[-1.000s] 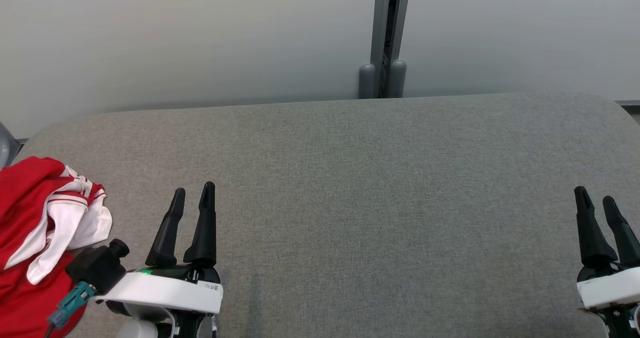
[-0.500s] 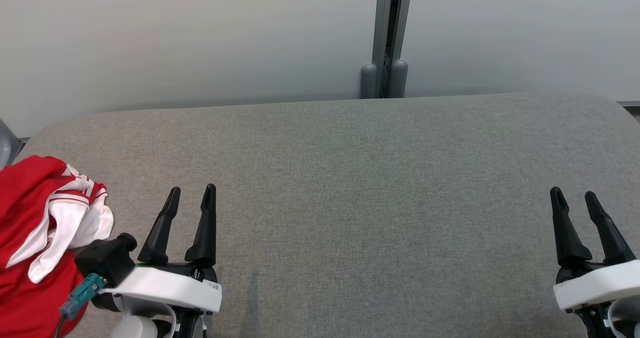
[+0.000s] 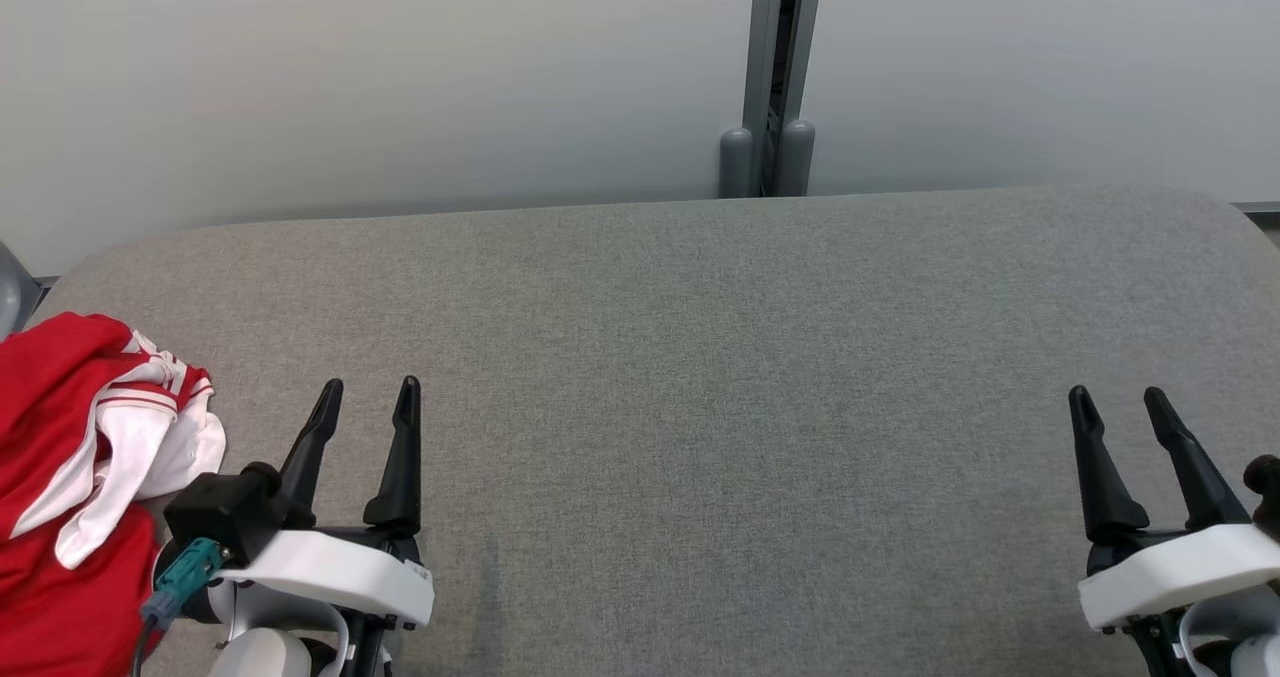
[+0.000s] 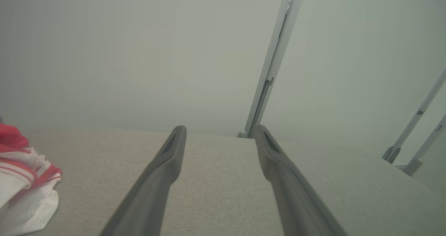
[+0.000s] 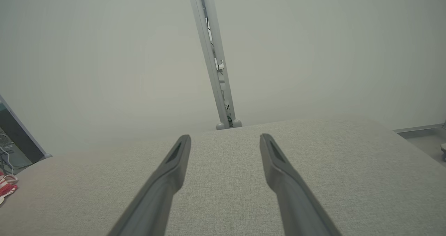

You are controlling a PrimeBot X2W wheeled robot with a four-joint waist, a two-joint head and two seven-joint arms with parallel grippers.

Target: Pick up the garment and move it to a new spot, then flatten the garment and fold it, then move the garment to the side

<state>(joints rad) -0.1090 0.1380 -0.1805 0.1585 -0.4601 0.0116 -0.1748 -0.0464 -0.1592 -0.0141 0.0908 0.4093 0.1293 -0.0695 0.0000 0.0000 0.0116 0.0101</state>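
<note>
Count: one crumpled red and white cloth garment (image 3: 80,467); two grippers, both mine, each with two long dark fingers; one grey metal upright post (image 3: 775,57) against the pale wall.
Garment's look: a loose heap with a red body and white folds edged with thin red stripes draped over its top.
Garment's place: on the grey fabric-covered worktop (image 3: 700,357), at its left edge toward the front left corner, just beside my left gripper (image 3: 369,387); I cannot tell whether they touch.
Left gripper: fingers parted with a clear gap between the tips, holding nothing, over the worktop's front edge.
Right gripper (image 3: 1115,394): fingers likewise parted, nothing between them, toward the front right corner, well apart from the garment.
Head view: the heap's broad red body and both my grippers together.
Left wrist view: the white striped folds up close, plus two slanted grey struts (image 4: 420,112) past the worktop's right end.
Right wrist view: a dark slanted panel (image 5: 14,135) beyond the left end, and a grey metal ledge (image 5: 423,138) off the right end.
</note>
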